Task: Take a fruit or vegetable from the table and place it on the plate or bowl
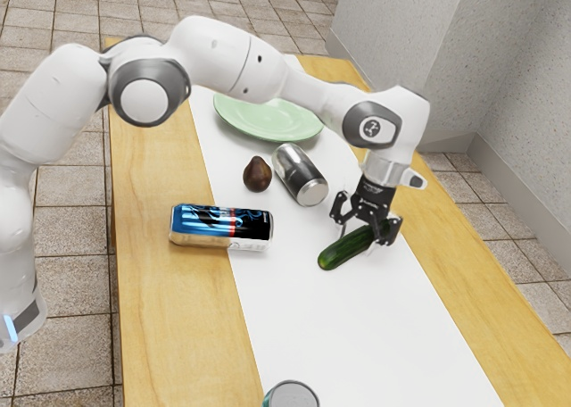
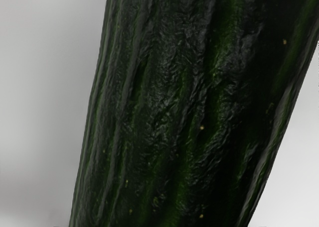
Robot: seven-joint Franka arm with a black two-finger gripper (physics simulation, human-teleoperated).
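The black two-finger gripper point(image 1: 366, 231) was lowered straight down over the far end of the dark green, ridged cucumber point(image 1: 343, 249), which lay on its side on the white cloth runner point(image 1: 357, 336) of the wooden table point(image 1: 161, 318), toward the exterior view's right. Such a vertical approach across the cucumber's narrow width was judged to suit a grasp of a long, round thing that could otherwise roll. In the wrist view the cucumber's wrinkled skin point(image 2: 189, 117) was seen very close under the hand. Whether the jaws were clamped on the cucumber or merely stood on either side of it could not be told. The cucumber appeared to rest on the runner, so the lift was judged not yet made.

The pale green round plate point(image 1: 268, 121) was set at the far end of the runner, well apart from the cucumber, and nothing was seen on it. Between plate and cucumber a silver metal can point(image 1: 301, 174) was lying on its side, with a small dark brown pointed fruit point(image 1: 257, 173) just beside it. A blue printed can point(image 1: 221, 227) lay nearer, at the runner's edge. A carry to the plate was judged to need height over the silver can.
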